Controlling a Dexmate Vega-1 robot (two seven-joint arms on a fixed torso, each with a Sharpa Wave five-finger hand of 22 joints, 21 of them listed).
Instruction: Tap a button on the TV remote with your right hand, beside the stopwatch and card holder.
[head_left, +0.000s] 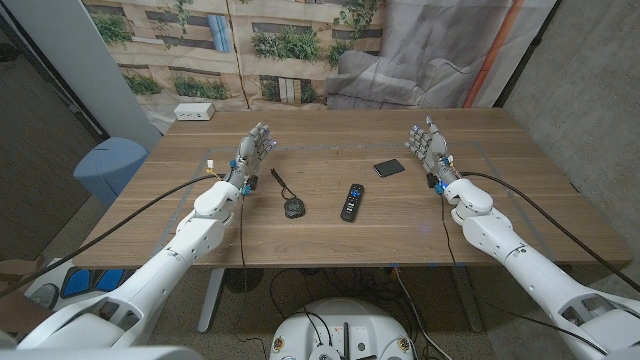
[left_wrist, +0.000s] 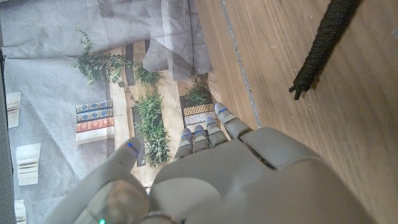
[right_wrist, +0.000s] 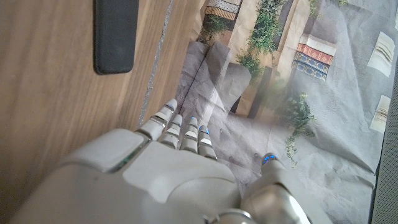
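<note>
A black TV remote (head_left: 352, 201) lies near the middle of the wooden table (head_left: 330, 235). To its left lies a black stopwatch (head_left: 291, 208) with a dark cord (head_left: 280, 182), whose end (left_wrist: 323, 46) shows in the left wrist view. A dark card holder (head_left: 390, 167) lies behind and right of the remote, also visible as the card holder (right_wrist: 115, 34) in the right wrist view. My right hand (head_left: 431, 149) hovers open, edge down, above the table to the right of the card holder, holding nothing. My left hand (head_left: 252, 153) hovers open left of the cord, fingers apart.
A small white box (head_left: 194, 111) sits at the table's far left corner. A blue bin (head_left: 109, 168) stands on the floor left of the table. A printed backdrop and grey cloth hang behind the far edge. Black cables run along both arms.
</note>
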